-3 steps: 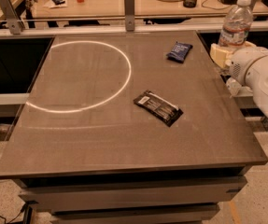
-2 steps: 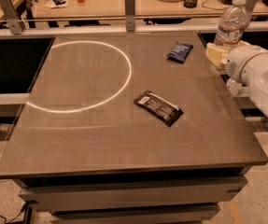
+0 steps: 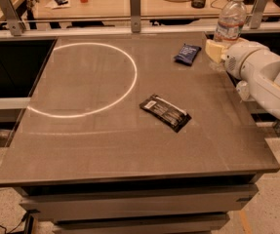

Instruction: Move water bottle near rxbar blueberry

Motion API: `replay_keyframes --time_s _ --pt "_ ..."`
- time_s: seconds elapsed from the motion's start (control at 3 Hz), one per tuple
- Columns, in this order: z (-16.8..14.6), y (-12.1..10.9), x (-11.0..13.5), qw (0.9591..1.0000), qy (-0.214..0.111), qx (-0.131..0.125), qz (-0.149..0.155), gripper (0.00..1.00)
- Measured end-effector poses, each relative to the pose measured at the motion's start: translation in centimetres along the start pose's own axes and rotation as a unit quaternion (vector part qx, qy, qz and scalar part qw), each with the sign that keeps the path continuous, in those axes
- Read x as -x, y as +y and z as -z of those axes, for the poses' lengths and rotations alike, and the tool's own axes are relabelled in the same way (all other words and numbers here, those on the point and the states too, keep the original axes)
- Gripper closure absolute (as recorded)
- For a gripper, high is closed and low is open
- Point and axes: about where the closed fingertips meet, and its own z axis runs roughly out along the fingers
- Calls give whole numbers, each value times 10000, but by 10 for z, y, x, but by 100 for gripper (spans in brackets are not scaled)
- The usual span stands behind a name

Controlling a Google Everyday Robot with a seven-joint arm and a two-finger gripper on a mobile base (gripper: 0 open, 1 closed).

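Note:
The water bottle (image 3: 230, 17), clear and ribbed with a white cap and a red-and-white label, stands upright at the table's far right. My gripper (image 3: 218, 51) is shut on its lower part, and the white arm (image 3: 266, 79) reaches in from the right. The bottle's base shows below the cream fingers (image 3: 213, 49). The rxbar blueberry (image 3: 187, 53), a small dark blue wrapper, lies flat just left of the gripper, a short gap apart.
A longer black wrapper with a white label (image 3: 165, 112) lies mid-table. A bright ring of light (image 3: 130, 77) marks the grey tabletop (image 3: 105, 145) at left. A rail with metal posts (image 3: 135, 4) runs behind the table, with a cluttered desk beyond.
My gripper and the water bottle have moved left together, closer to the dark blue wrapper. Both wrappers have stayed still.

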Motion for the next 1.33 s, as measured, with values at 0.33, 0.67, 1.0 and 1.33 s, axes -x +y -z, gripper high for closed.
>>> replay_keyframes --time_s 0.33,0.67,1.0,1.33 --pt "-20 6 -5 9999 -9 82 -136 100" --pt "-39 13 -19 9995 73 149 -279 100" --pt "-56 27 -31 9988 138 290 -363 100" --pt "-65 34 -35 9983 132 376 -429 100"
